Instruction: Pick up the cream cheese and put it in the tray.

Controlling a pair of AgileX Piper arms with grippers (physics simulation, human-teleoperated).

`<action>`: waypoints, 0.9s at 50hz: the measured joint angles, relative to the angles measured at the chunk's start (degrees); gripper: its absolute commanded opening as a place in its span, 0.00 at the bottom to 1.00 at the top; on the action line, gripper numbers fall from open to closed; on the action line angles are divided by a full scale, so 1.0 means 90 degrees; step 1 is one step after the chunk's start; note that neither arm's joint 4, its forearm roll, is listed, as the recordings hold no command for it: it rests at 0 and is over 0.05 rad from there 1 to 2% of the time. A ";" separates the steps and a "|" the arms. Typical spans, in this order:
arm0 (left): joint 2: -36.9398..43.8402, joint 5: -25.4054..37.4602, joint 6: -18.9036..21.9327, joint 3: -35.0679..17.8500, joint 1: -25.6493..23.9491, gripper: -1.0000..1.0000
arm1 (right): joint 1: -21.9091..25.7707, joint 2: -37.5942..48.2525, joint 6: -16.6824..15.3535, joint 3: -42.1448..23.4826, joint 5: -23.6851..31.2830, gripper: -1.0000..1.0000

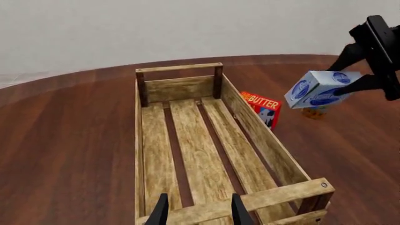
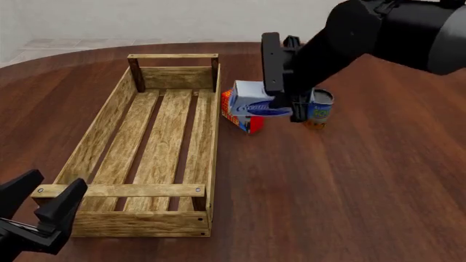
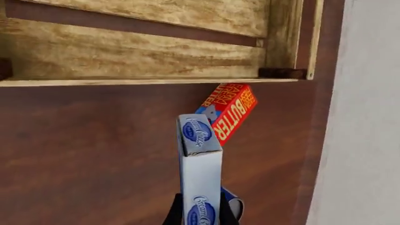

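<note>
The cream cheese point(image 2: 256, 101), a light blue and white box with dark blue oval labels, hangs in the air just right of the tray, held by my right gripper point(image 2: 282, 103), which is shut on it. The left wrist view shows the same box point(image 1: 320, 88) tilted above the table, and the right wrist view shows it point(image 3: 200, 173) standing between the fingers. The tray point(image 2: 102, 134), a long crate of light wooden slats, lies at the table's left with nothing in it. My left gripper point(image 2: 33, 204) stands open at the tray's near end, also seen over the near end bar point(image 1: 196, 212).
A red and orange butter box point(image 2: 244, 121) stands on the table beside the tray's right wall, under the held box. A blue can point(image 2: 320, 106) stands just right of it, partly hidden by the right arm. Dark wood table stretches to the right and front.
</note>
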 measured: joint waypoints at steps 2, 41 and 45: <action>-0.0019 0.0018 0.0001 0.0000 -0.0005 1.00 | 0.0065 -0.0006 0.0086 -0.0157 0.0132 0.00; -0.0301 0.0307 -0.0040 0.0000 -0.0068 1.00 | 0.1680 0.0803 0.2495 -0.3091 0.1417 0.00; -0.0325 0.0325 -0.0047 0.0000 -0.0075 1.00 | 0.1803 0.0934 0.2701 -0.3214 0.1390 0.00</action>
